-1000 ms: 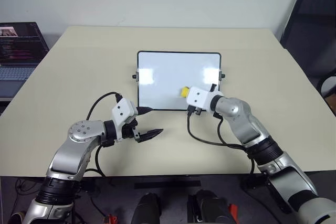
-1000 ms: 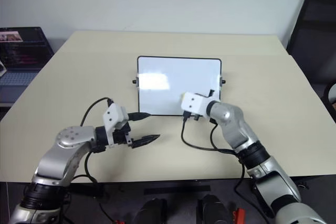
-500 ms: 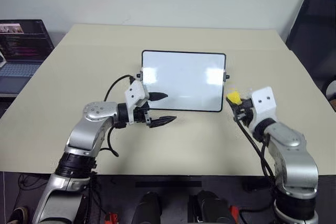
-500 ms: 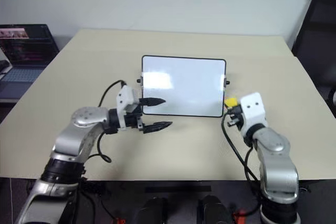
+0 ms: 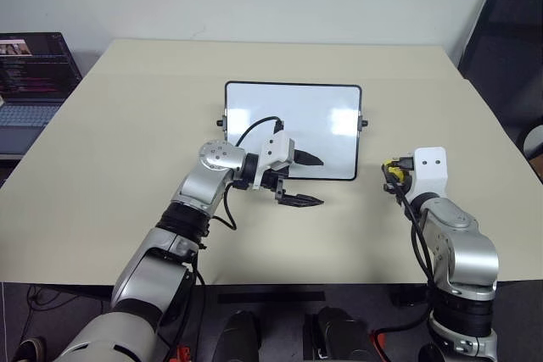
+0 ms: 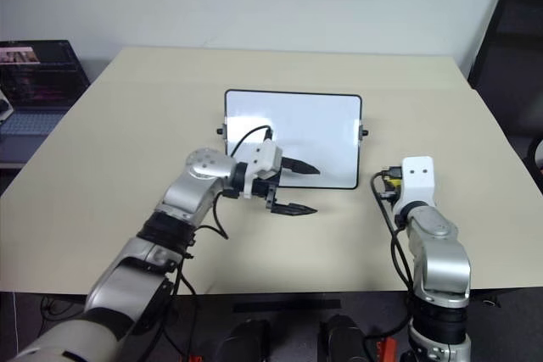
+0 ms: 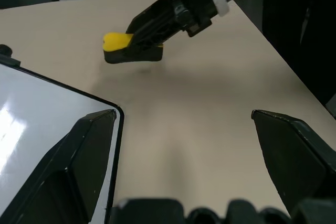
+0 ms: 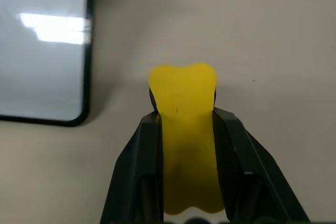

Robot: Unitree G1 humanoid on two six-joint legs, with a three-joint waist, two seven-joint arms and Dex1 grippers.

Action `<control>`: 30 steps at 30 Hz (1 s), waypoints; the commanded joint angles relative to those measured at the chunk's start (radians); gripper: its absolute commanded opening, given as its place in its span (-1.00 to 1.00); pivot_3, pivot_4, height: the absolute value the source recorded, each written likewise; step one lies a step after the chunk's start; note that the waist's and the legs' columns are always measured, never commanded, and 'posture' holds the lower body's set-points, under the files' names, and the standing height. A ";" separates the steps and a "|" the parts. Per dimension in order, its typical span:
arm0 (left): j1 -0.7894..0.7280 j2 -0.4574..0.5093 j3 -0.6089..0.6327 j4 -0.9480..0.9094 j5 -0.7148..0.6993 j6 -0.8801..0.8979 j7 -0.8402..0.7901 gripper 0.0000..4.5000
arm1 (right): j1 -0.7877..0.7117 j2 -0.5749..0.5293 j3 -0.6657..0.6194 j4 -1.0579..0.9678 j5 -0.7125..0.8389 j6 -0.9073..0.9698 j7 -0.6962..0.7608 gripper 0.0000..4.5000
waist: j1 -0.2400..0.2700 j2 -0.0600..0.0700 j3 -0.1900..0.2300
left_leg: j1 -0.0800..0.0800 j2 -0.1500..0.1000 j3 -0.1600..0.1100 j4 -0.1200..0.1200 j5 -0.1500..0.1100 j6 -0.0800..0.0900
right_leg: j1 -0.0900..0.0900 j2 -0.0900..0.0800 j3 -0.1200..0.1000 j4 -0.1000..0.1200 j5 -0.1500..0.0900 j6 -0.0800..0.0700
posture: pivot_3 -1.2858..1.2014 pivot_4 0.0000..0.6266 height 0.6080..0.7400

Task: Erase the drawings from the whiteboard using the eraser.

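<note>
Right end effector (image 8: pixel 185 129) grips the small yellow oblong eraser (image 8: pixel 184 109) above the beige tabletop (image 5: pixel 127 142), just right of the glossy white black-framed whiteboard (image 5: pixel 280 116). Left end effector (image 5: pixel 307 181), fingers spread open, hovers at the whiteboard's near edge.

On the beige table (image 6: pixel 127 125) the whiteboard (image 6: pixel 293 137) lies blank, the left gripper (image 6: pixel 302 188) spread open at its near edge with 1 finger over the board, and the right gripper (image 6: pixel 389 182) sits just right of it, holding the yellow eraser (image 6: pixel 392 174).
</note>
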 commanded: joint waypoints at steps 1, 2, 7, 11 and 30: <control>-0.051 -0.033 -0.005 0.036 0.019 -0.055 -0.012 1.00 | -0.018 -0.014 -0.027 0.023 0.029 -0.048 -0.019 -0.58 | -0.001 0.000 0.000 | 0.000 0.000 0.000 0.000 0.000 0.000 | 0.000 0.000 0.000 0.000 0.000 0.000 | 0.03 -0.52 1.00; -0.059 -0.042 -0.004 0.045 0.022 -0.060 -0.014 1.00 | -0.018 -0.018 -0.031 0.034 0.035 -0.054 -0.022 -0.58 | -0.001 0.000 0.000 | 0.000 0.000 0.000 0.000 0.000 0.000 | 0.000 0.000 0.000 -0.001 0.000 0.000 | 0.03 -0.52 1.00; -0.070 -0.076 -0.005 0.048 0.026 -0.058 -0.019 1.00 | -0.023 -0.030 -0.043 0.062 0.069 -0.070 -0.030 -0.58 | -0.002 0.000 0.000 | -0.001 0.000 0.000 0.000 0.000 0.000 | 0.000 0.000 0.000 -0.001 0.000 0.000 | 0.03 -0.52 1.00; -0.055 -0.088 -0.010 0.024 0.030 -0.047 -0.023 1.00 | -0.040 -0.032 -0.064 0.103 0.093 -0.089 -0.051 -0.58 | -0.005 0.000 0.000 | -0.001 0.000 0.000 0.000 0.000 0.000 | 0.000 0.000 0.000 -0.001 0.000 0.000 | 0.03 -0.52 1.00; 0.148 -0.057 0.126 -0.243 0.055 0.072 0.352 1.00 | -0.019 -0.104 0.016 -0.107 0.202 -0.242 0.012 0.97 | -0.014 0.002 0.001 | -0.001 0.001 -0.001 0.000 0.000 0.000 | 0.000 0.000 0.001 0.001 0.000 0.001 | 0.03 -0.52 1.00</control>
